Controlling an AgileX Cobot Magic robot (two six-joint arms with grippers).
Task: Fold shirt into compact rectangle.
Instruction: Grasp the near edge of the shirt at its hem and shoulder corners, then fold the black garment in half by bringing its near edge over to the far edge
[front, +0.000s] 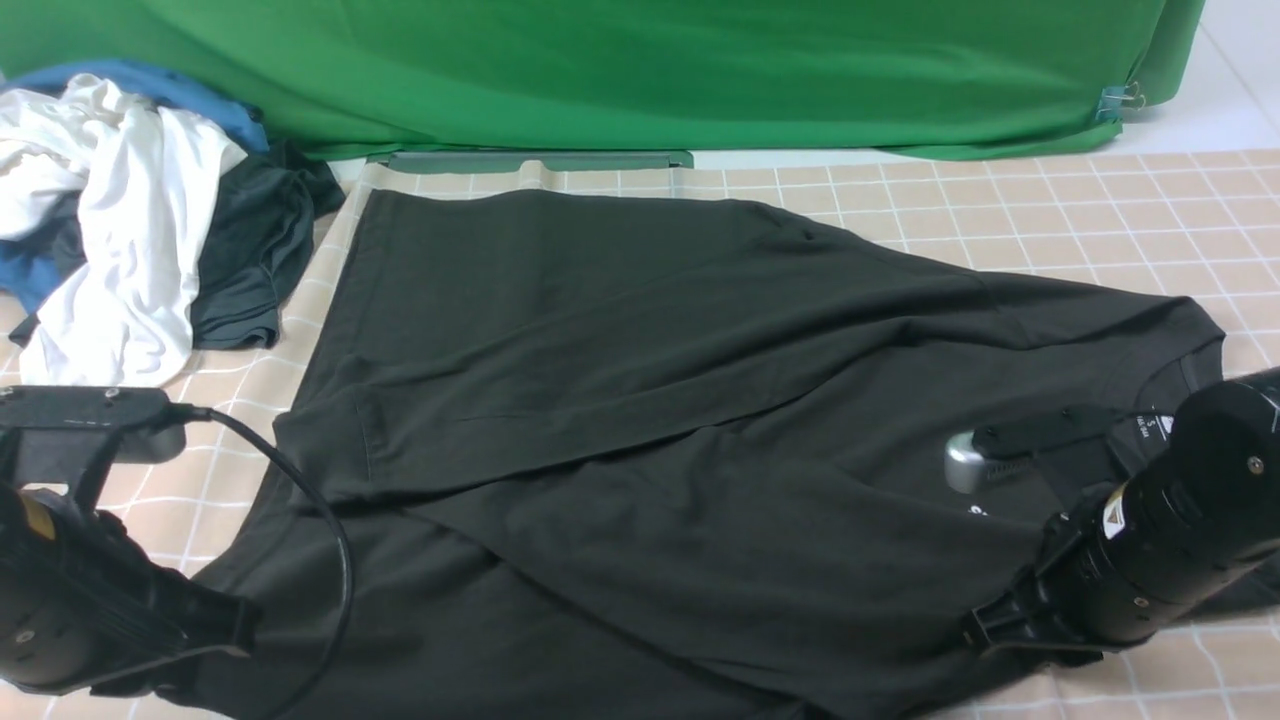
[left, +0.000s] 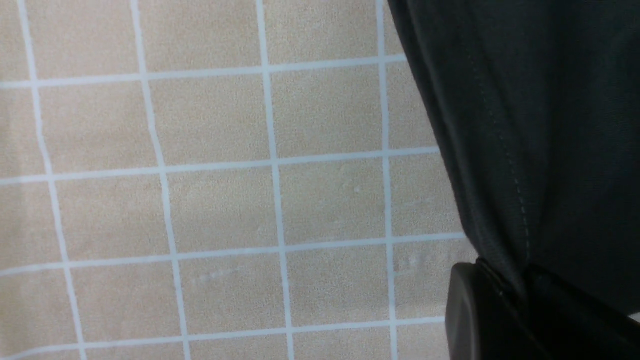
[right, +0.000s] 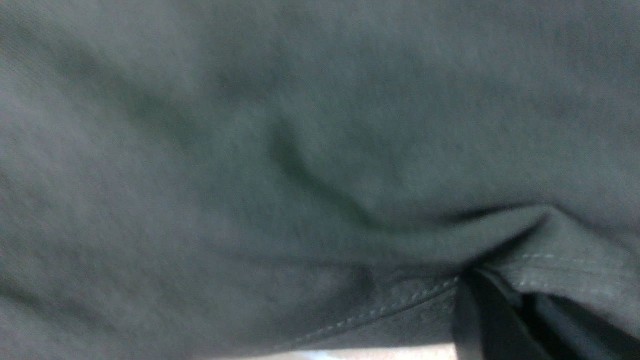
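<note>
Both of my grippers are at the near edge of the shirt (front: 640, 400), one at each end. My left gripper (left: 522, 287) is clamped tight on the stitched hem. The cloth bunches into the jaws and fans out from them, with bare checked bench (left: 200, 200) alongside. My right gripper (right: 515, 300) is closed too, with a seamed edge tucked between its fingers near the neck end. That view is blurred, so I can't say how deep the bite goes.

Two pinches on one long edge looks to me like the setup for lifting the near side and carrying it over the far side. The shirt lies sideways across the bench, hem to my left and neck to my right. A sleeve is folded over the body, and the cloth spreads forward, away from both grippers. The heap of other clothes (front: 130, 220) sits off at the far left.
</note>
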